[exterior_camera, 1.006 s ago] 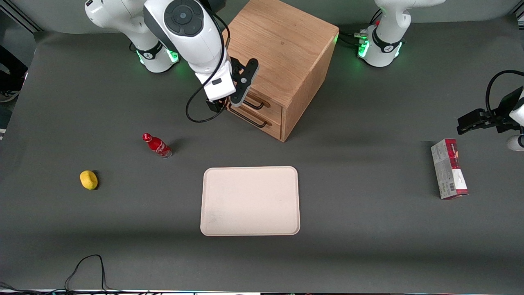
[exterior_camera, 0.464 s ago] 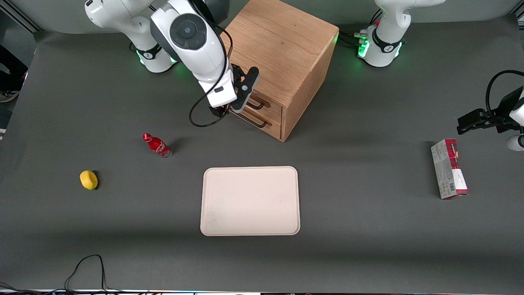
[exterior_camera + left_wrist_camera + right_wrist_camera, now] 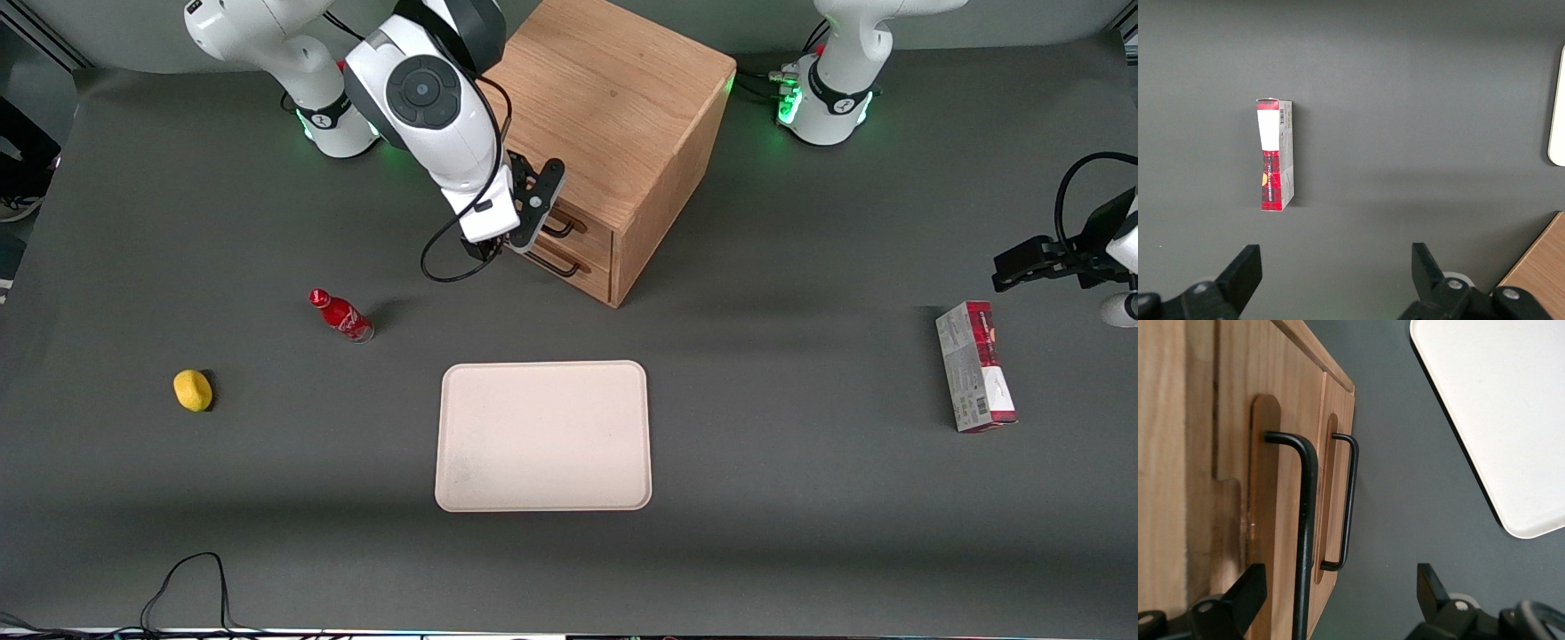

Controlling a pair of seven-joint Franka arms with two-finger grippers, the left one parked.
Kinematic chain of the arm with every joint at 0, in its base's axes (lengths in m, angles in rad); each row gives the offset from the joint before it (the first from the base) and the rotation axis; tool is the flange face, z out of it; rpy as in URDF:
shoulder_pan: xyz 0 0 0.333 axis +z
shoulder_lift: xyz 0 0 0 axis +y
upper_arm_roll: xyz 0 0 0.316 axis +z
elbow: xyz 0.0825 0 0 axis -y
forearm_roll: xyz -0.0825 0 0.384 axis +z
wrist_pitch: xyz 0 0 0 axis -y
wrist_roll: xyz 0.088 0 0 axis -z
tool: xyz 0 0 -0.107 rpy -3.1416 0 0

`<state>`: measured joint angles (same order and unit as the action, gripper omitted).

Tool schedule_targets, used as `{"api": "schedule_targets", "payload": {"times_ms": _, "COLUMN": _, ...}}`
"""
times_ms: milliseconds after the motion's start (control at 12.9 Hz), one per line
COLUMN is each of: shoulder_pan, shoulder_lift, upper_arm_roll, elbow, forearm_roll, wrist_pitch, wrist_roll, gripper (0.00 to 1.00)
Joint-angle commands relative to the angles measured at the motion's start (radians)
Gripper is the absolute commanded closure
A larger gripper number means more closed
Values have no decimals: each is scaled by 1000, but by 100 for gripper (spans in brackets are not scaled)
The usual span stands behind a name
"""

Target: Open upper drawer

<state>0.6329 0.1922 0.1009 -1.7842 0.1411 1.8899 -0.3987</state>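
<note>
The light-oak cabinet (image 3: 613, 107) stands at the back of the table. Its upper drawer (image 3: 594, 233) looks shut, with its black bar handle (image 3: 560, 229) partly hidden by my wrist. The lower twin drawer (image 3: 587, 269) sits under it with its own handle (image 3: 553, 264). My right gripper (image 3: 523, 238) is right in front of the upper drawer. In the right wrist view the gripper (image 3: 1338, 590) is open. The upper handle (image 3: 1305, 540) runs between the fingers (image 3: 1245, 593), close to one of them. The lower handle (image 3: 1350, 500) lies outside the grip.
A beige tray (image 3: 543, 436) lies nearer to the front camera than the cabinet. A red bottle (image 3: 341, 316) and a yellow lemon (image 3: 193, 390) lie toward the working arm's end. A red and grey carton (image 3: 974, 365) lies toward the parked arm's end and also shows in the left wrist view (image 3: 1275, 154).
My right arm has lowered at the cabinet front. The gripper has moved down along the drawer fronts, so that its open fingers now straddle the upper handle.
</note>
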Motion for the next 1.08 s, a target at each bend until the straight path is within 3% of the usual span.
{"api": "schedule_targets", "payload": {"times_ms": 0, "shoulder_pan": 10, "shoulder_lift": -25, "upper_arm_roll": -10, "elbow": -43, "forearm_roll": 25, "wrist_pitch": 29, "wrist_roll": -29, "gripper": 0}}
{"api": "schedule_targets", "payload": {"times_ms": 1006, "shoulder_pan": 7, "shoulder_lift": 15, "upper_arm_roll": -15, "elbow": -78, "forearm_roll": 11, "wrist_pitch": 98, "wrist_roll": -29, "gripper": 0}}
